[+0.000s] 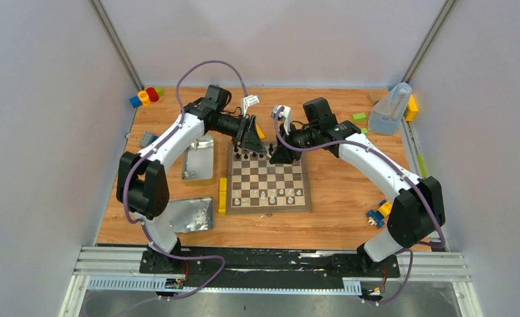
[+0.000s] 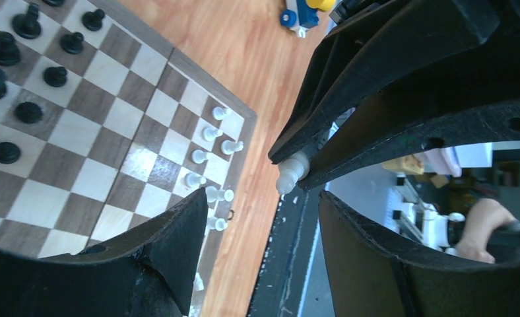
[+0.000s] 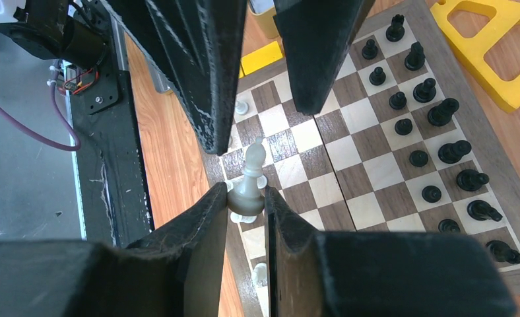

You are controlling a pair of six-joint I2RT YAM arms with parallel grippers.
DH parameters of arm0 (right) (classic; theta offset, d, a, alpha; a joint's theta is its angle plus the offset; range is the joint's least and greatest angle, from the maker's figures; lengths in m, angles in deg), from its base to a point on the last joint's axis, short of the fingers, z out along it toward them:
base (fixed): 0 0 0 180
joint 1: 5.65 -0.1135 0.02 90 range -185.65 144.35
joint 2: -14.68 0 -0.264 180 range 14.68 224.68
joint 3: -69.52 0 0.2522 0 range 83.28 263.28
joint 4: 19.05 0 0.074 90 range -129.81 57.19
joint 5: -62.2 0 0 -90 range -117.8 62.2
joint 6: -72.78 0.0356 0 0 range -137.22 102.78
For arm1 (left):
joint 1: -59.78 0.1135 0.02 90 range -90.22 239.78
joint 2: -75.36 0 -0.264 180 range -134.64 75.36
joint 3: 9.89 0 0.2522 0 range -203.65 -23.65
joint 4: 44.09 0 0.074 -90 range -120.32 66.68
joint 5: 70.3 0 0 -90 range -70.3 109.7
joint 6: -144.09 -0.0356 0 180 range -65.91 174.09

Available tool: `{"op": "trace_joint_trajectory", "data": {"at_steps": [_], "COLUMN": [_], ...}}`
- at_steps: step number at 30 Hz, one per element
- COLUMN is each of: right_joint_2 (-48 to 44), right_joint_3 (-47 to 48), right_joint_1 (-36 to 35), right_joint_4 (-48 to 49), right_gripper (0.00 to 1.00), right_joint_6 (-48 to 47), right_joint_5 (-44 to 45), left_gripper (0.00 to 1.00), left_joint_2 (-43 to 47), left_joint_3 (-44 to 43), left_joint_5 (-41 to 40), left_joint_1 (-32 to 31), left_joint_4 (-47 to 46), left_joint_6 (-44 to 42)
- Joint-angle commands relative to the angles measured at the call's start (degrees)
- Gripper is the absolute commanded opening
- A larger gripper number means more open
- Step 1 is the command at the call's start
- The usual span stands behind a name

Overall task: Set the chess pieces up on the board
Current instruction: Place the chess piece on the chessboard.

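Wooden desk in a white-walled booth, with the board dead centre. Nearest, along the board's 6 o'clock edge, pale pieces stand in a row. Up over the 12 o'clock half, the right pincer is clamped on a pale bishop-looking piece by its base. The left pincer sits with its jaws apart either side of the piece's top. Black pieces line the 12 o'clock edge. I'm guessing it's light, hard and slick, so I'd grab the waist squarely and gently.
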Motion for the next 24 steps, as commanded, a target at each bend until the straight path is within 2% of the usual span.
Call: {"op": "trace_joint_trajectory", "data": {"at_steps": [1,24], "right_joint_2": [-2.10,-1.48], "right_joint_3": [0.34,0.73], "right_joint_1": [0.00,-0.06], "right_joint_4": [2.79,3.06], "right_gripper": [0.08,0.08], "right_joint_6": [0.90,1.77], "right_joint_5": [-2.66,-2.88], "left_gripper": [0.68,0.42], "left_joint_2": [-1.71,-4.21], "left_joint_3": [-2.84,-1.90], "left_joint_5": [7.07,12.86], "left_joint_1": [0.00,-0.15], "left_joint_4": [-0.10,-4.45], "left_joint_6": [4.39,9.20]}}
